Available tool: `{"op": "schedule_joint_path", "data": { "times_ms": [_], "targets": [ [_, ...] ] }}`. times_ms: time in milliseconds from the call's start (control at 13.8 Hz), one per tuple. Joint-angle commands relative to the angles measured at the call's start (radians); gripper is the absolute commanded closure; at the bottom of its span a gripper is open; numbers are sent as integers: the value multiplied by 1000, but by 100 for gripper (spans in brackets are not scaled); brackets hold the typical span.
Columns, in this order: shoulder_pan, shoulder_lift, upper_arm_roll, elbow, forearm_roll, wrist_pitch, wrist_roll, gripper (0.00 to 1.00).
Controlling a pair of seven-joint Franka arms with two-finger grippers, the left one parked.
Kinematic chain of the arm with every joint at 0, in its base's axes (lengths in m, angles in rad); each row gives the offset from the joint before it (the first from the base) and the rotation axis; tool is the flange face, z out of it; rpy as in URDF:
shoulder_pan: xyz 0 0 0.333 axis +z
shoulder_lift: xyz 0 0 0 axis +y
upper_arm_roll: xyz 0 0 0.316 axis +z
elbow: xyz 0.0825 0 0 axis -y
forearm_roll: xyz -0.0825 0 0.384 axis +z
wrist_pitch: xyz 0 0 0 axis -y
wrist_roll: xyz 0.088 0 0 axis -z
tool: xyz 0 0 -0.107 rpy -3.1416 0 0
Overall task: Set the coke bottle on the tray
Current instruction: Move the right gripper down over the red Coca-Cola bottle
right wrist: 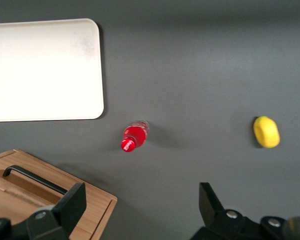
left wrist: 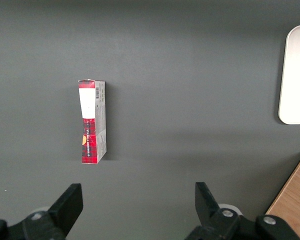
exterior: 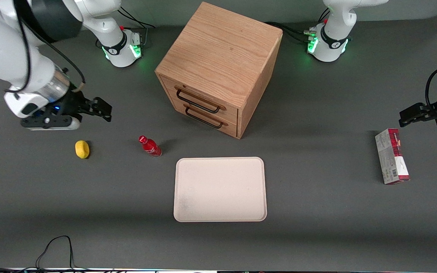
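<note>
Tabletop (exterior: 317,212) dark grey, matte; coke bottle (exterior: 150,146) upright near tray (exterior: 220,189); pincer (exterior: 102,110) wide open, empty, aloft.

A wooden two-drawer cabinet (exterior: 218,68) stood on the grey table (exterior: 317,212). A lemon (exterior: 82,149) lay toward the working arm's end, a red-and-white carton (exterior: 391,156) toward the parked arm's.

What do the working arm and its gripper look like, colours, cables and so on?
The working arm has glossy white rounded shells with dark joint bands and a silvery wrist section, with a black cable running along it. Its gripper, raised above the table near the lemon, is black with two angular fingers and a small blue light. Green lights glow on its base.
</note>
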Motion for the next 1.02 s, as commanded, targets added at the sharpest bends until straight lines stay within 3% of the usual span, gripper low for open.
{"op": "schedule_joint_path", "data": {
  "times_ms": [0, 291, 945],
  "targets": [
    [-4, -9, 44, -122, 18, 136, 35, 0],
    [-4, 8, 69, -307, 18, 382, 37, 0],
    [-4, 169, 81, -373, 10, 601, 28, 0]
  ]
}}
